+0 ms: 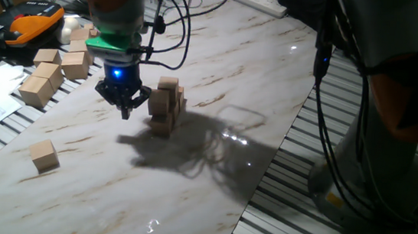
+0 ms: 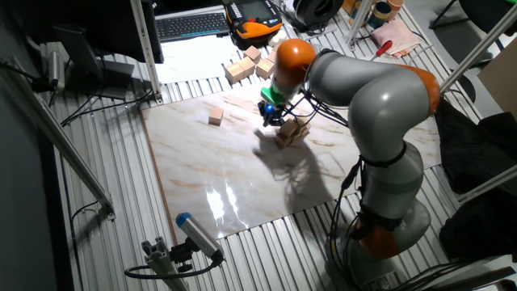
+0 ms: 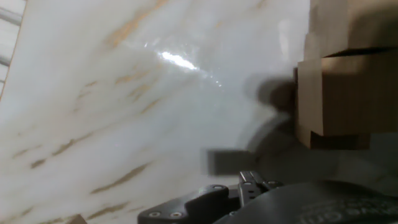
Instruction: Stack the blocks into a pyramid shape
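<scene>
Hovering beside the stacked blocks, the hand looks pressed together; one fixed view shows a lone cube.

The room is dim. Bright glare shines on the table — dark shadows spread beside the blocks. The hand view is blurry.

A robotics laboratory: my arm stands at a marble-patterned board on a slatted metal bench, amid loose cables, a keyboard and a teach pendant.
</scene>
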You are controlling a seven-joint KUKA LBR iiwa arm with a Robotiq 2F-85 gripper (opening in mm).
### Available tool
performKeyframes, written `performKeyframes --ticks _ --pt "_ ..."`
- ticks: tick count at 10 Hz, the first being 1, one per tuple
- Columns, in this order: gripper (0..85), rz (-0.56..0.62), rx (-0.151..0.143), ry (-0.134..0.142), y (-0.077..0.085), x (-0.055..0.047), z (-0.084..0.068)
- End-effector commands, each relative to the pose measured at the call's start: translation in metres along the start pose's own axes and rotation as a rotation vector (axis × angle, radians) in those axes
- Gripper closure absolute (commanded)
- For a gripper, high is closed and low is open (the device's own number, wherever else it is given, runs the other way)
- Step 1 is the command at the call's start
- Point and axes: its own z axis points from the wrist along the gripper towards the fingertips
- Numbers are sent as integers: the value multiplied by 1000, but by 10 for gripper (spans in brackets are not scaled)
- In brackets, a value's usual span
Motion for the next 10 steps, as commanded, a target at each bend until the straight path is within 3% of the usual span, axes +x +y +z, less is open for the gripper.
performKeyframes --ticks 1,2,5,9,10 --pt "850 -21 16 -19 0 0 0" --pt "850 -63 45 -51 0 0 0" --pt "850 -143 -5 -20 0 0 0" --pt "850 -144 -19 -12 0 0 0" --pt "850 -116 -38 10 4 2 -1"
